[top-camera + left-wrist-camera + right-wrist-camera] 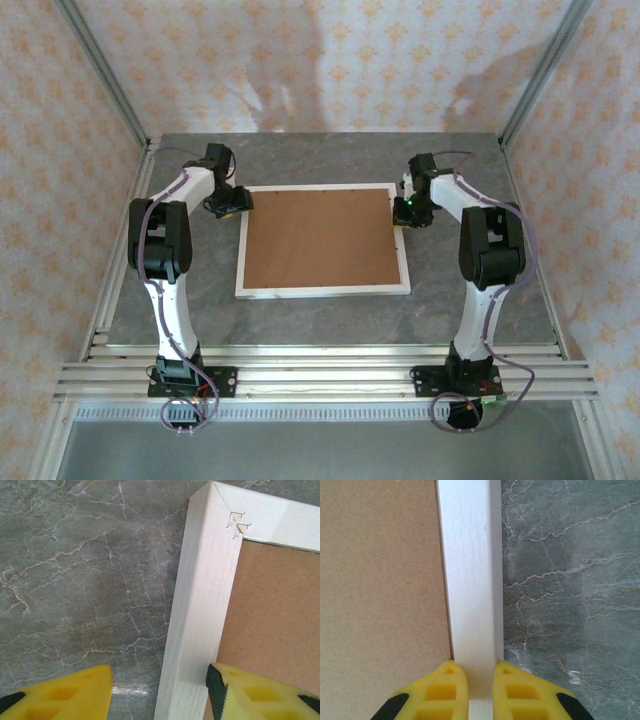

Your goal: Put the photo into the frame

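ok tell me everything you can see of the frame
The frame is a large thin white rectangle, wood-like grain, lying flat and back-up on the grey marbled table. A brown backing board fills its opening; staples bridge a mitred corner. The right gripper is nearly shut at its right rail; the left gripper stands open astride the left rail.

top: high, looking down | wrists: close, down on frame [322, 291] edges

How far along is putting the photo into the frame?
Done: backing board sits inside the frame, lying face down. In hand: right gripper is nearly shut at its right border; left gripper straddles the left border, open. Left: cannot tell whether the photo lies beneath.
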Available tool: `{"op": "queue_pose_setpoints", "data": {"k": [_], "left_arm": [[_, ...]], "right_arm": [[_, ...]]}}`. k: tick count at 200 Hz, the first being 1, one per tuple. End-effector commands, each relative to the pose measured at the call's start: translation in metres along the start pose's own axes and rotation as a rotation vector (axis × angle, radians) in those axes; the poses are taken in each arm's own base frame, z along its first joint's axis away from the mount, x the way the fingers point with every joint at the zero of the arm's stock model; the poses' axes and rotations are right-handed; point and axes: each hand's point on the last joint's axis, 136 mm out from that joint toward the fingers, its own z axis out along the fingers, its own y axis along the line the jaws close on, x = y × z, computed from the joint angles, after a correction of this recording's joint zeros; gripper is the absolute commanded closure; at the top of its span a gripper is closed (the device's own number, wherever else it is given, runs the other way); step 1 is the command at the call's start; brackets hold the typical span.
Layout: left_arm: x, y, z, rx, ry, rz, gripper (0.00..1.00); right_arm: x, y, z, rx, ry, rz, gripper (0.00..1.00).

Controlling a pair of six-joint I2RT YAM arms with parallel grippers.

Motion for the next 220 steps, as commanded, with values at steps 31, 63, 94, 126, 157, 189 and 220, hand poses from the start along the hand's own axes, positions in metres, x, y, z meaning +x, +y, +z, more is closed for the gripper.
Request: {"op": "queue_pose_setpoints", "data": {"k": [31,63,94,126,157,189,220], "left_arm": [[0.049,-0.003,0.044,-0.043,0.165,0.013,0.46],[0.057,-0.023,0.048,0.014,0.17,-0.008,0.47],[0.068,-0.033,0.059,0.001,0.208,0.018,0.47],[0.066,-0.043,0.058,0.008,0.207,0.026,0.47],[0.036,-0.055,0.015,0.013,0.107,0.056,0.45],[0.013,-0.053,-0.039,-0.005,-0.009,0.075,0.41],[0.012,-0.043,-0.084,0.022,-0.105,0.037,0.39]], "right_arm": [[0.013,-0.008,0.024,0.032,0.078,0.0,0.88],[0.012,-0.005,0.025,0.015,0.08,0.003,0.89],[0.013,-0.006,0.024,0.019,0.079,0.0,0.89],[0.013,-0.007,0.023,0.024,0.078,0.001,0.89],[0.011,-0.012,0.02,0.06,0.067,0.006,0.89],[0.012,-0.015,0.02,0.079,0.067,0.011,0.89],[0.012,-0.017,0.018,0.091,0.065,0.009,0.89]]}}
